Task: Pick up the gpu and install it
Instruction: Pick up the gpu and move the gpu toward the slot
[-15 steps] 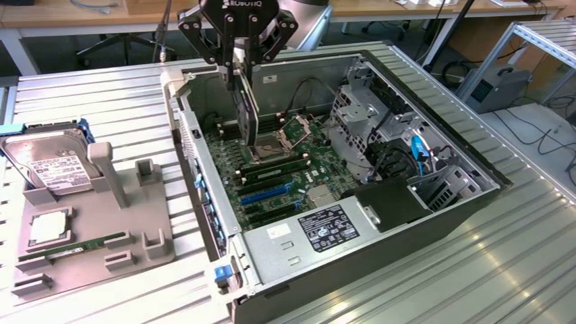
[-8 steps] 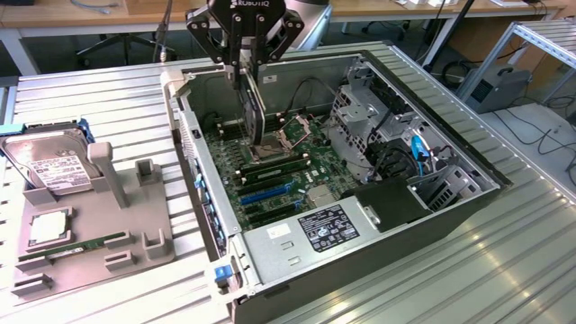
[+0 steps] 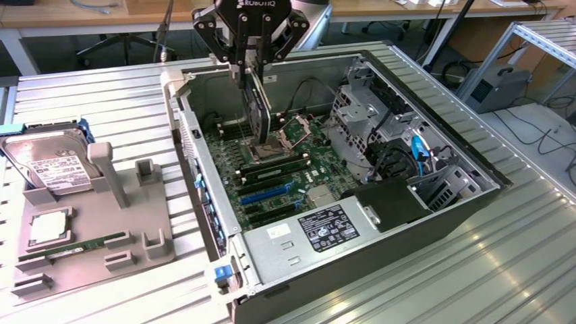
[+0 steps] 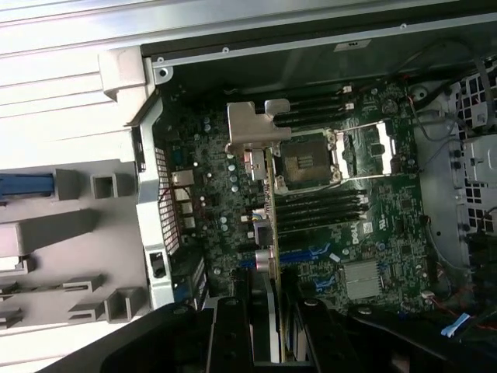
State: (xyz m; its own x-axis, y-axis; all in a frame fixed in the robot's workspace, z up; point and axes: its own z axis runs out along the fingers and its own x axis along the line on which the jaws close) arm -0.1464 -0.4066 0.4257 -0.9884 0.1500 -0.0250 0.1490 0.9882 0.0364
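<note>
My gripper [image 3: 249,67] is shut on the gpu [image 3: 259,118], which hangs on edge, long side down, above the motherboard [image 3: 311,177] inside the open computer case [image 3: 177,101]. The card's lower end hovers over the CPU socket area, apart from the blue expansion slots [image 3: 266,193]. In the wrist view the gpu [image 4: 271,225] appears edge-on between my black fingers [image 4: 233,334], its silver end bracket [image 4: 252,128] at the end away from the fingers. The blue slots [image 4: 299,255] lie just beside the card's edge line.
A grey holder [image 3: 85,236] on the exterior view's left carries a silver hard drive [image 3: 50,165], a CPU [image 3: 50,229] and a RAM stick [image 3: 77,246]. Inside the case stand a drive cage [image 3: 369,115], cables and a power supply [image 3: 328,229].
</note>
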